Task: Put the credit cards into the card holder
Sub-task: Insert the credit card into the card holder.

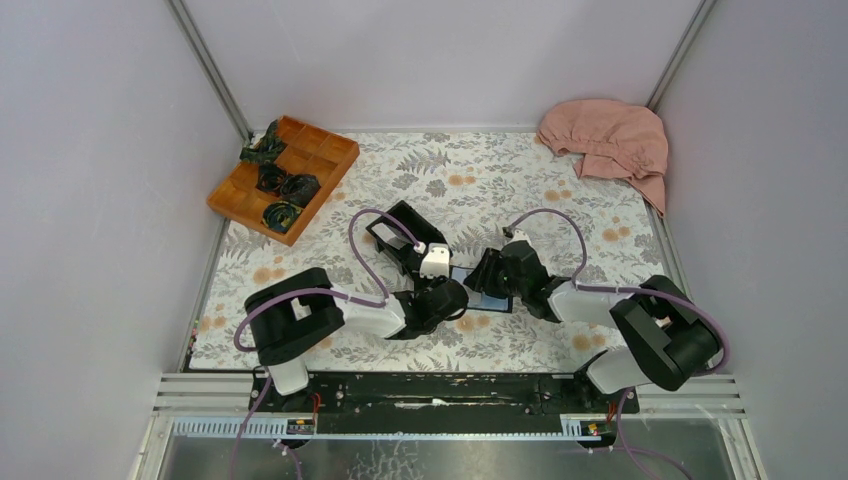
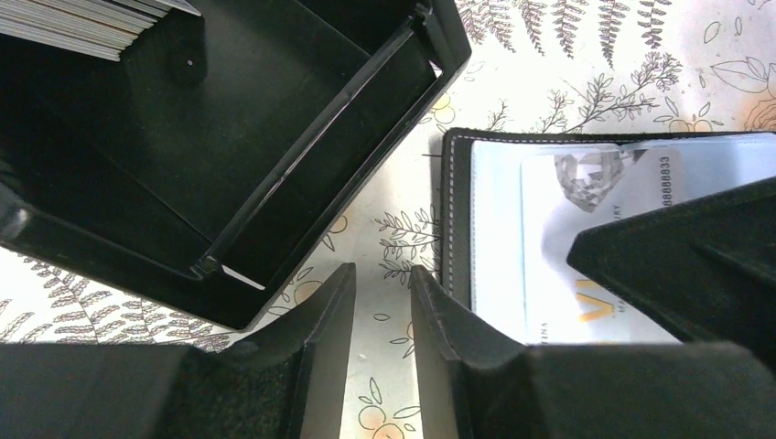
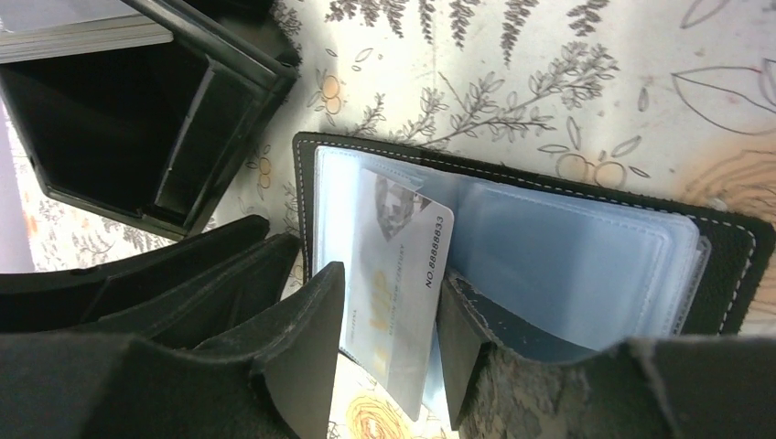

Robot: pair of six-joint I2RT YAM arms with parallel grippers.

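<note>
The card holder (image 1: 487, 292) lies open on the flowered cloth between both arms, its clear blue-grey pockets (image 3: 567, 256) facing up. A pale credit card (image 3: 403, 265) sits partly inside the leftmost pocket, its lower end sticking out. My right gripper (image 3: 392, 279) is open, with one finger on each side of that card. My left gripper (image 2: 380, 274) is nearly closed over bare cloth, its right finger at the holder's left edge (image 2: 458, 219). More credit cards (image 2: 82, 23) are stacked in the black box (image 2: 229, 137).
The rigid black box (image 1: 400, 232) stands just left of the card holder. A wooden compartment tray (image 1: 330, 150) with dark bundles is at the back left. A pink cloth (image 1: 608, 140) lies in the back right corner. Grey walls close in both sides.
</note>
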